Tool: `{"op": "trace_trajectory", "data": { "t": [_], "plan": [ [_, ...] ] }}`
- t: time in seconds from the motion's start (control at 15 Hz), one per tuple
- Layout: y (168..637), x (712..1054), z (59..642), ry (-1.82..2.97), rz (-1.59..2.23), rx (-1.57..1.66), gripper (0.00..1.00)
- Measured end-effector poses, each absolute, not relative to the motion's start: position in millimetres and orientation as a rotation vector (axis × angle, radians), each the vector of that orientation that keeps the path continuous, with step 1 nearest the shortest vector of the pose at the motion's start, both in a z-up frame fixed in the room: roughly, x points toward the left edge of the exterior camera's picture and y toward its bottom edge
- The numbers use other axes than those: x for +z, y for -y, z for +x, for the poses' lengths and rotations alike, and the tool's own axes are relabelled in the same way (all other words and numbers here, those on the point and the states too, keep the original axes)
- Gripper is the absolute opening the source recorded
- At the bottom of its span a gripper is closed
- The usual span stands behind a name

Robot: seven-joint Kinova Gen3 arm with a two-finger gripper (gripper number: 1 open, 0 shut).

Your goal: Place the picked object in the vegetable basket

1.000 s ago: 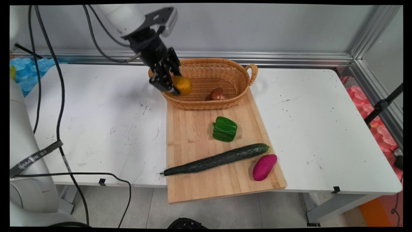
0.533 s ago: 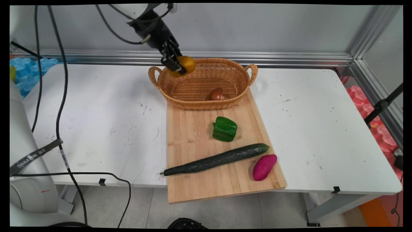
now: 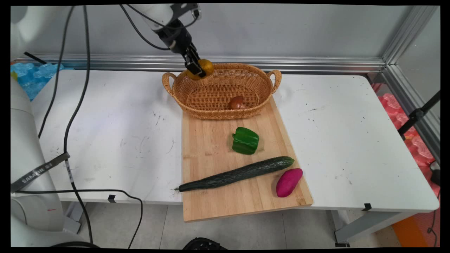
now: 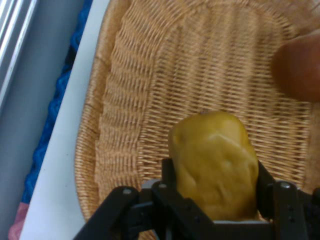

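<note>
The black two-finger gripper (image 3: 197,70) hung above the far left rim of the oval woven wicker basket (image 3: 260,82), its fingers (image 4: 167,175) closed on a rounded yellow-brown potato-like vegetable (image 3: 203,66). In the hand view the yellow vegetable (image 4: 215,165) sat pinched between the two fingers, one pressed against each side, with its free end sticking out beyond the fingertips over the basket's woven floor (image 4: 200,65). It was clear of the weave, held in the air.

Past the fingertips, lower in the basket, lay a small brown rounded mushroom-like item (image 3: 237,102) on the basket floor, well apart from the held vegetable; the hand view caught it as a blurred brownish shape (image 4: 300,70) at the edge.

Nearer the camera than the fingers, the basket's near side rested on a light wooden cutting board (image 3: 211,147). On that board, well away from the gripper, stood a green bell pepper (image 3: 245,140), and beyond it lay a long dark green cucumber (image 3: 235,174) set slantwise, with a magenta oval sweet potato (image 3: 289,182) just beside the cucumber's thicker end. The board lay on the white table (image 3: 351,140), its near edge overhanging the table's front.
</note>
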State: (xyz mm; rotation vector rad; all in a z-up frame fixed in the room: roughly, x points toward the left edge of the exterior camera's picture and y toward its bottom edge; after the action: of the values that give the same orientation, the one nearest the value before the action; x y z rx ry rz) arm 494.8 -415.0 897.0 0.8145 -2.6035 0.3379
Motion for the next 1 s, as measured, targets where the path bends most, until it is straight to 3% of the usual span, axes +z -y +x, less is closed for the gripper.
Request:
{"op": "trace_trajectory", "data": {
  "t": [0.53, 0.87, 0.93, 1.0],
  "plan": [
    [455.8, 832.1, 500.8, 2.656, 0.853, 0.297, 0.0],
    [463.5, 809.9, 500.1, 2.683, 0.828, 0.271, 0.0],
    [464.5, 806.9, 499.5, 2.687, 0.816, 0.269, 1.0],
    [465.3, 805.5, 498.4, 2.69, 0.801, 0.271, 1.0]
  ]
}}
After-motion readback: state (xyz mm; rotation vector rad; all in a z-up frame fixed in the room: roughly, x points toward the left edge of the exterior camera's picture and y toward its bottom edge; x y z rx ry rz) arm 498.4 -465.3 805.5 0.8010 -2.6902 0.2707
